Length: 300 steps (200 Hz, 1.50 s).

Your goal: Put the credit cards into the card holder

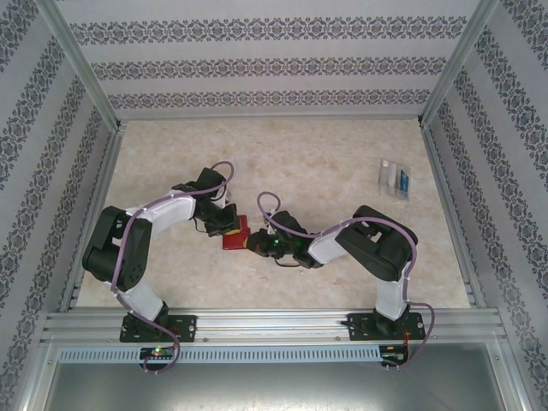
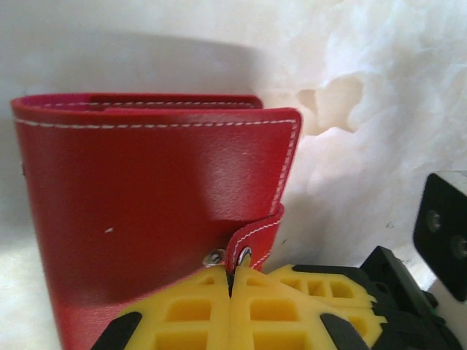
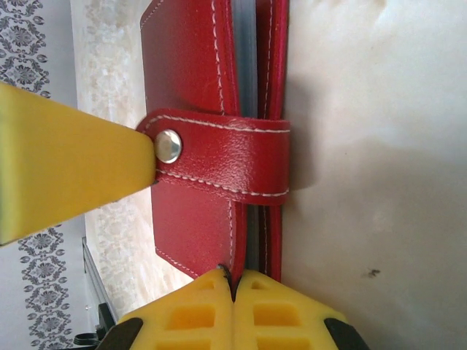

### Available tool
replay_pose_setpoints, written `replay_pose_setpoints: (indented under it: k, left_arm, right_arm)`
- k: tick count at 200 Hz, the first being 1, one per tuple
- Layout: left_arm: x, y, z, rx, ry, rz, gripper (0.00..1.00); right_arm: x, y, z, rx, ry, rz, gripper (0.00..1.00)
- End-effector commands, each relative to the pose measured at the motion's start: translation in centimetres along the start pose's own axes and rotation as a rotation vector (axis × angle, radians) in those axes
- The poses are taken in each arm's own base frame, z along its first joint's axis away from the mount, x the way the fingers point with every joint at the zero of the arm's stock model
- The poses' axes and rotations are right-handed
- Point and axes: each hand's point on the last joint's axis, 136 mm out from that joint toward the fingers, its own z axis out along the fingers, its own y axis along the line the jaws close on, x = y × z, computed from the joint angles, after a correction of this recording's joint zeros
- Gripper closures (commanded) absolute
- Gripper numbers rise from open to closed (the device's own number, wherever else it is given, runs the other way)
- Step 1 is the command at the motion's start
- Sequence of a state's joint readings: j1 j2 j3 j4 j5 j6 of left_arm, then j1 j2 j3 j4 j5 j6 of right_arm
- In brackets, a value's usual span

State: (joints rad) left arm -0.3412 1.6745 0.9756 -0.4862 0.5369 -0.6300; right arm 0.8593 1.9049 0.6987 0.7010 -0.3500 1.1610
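Left claw [image 2: 230, 283] pinches red wallet's [image 1: 235, 233] snap strap [image 3: 219, 157], right claw [image 3: 233, 283] its edge; clear case [image 1: 394, 178] lies well right of the wallet, nearer right arm.

The left arm [image 1: 158, 212] and right arm [image 1: 381, 248] are wearing white shells between bulky black joint housings, with purple cables [image 1: 223, 163] looping along them and black base plates [image 1: 175, 326] bolting them down. A green light [image 1: 276, 250] is glowing near the right wrist. The left gripper [image 2: 230, 281] and right gripper [image 3: 233, 281] are showing yellow fingers [image 2: 182, 315] moulded with square pockets, black-cornered.
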Motion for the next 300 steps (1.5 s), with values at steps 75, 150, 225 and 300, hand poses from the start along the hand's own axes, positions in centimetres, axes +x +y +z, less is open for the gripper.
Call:
replay_pose_setpoints:
  k: [75, 150, 225, 300]
  left_arm:
    - [0.3, 2.0, 1.1, -0.031, 0.044, -0.025, 1.0]
    - [1.0, 3.4, 1.8, -0.062, 0.057, -0.052, 1.0]
    - [1.2, 3.8, 2.1, -0.048, 0.067, -0.064, 1.0]
    - [1.1, 3.7, 1.9, -0.01, 0.051, -0.086, 1.0]
  right_arm:
    - [-0.3, -2.4, 0.2, 0.077, -0.002, 0.05, 0.95]
    - [-0.6, -2.7, 0.2, 0.083, -0.008, 0.062, 0.94]
    - [-3.5, 0.9, -2.4, 0.062, -0.025, 0.023, 0.72]
    - [-4.3, 3.8, 0.5, 0.021, 0.08, -0.022, 0.95]
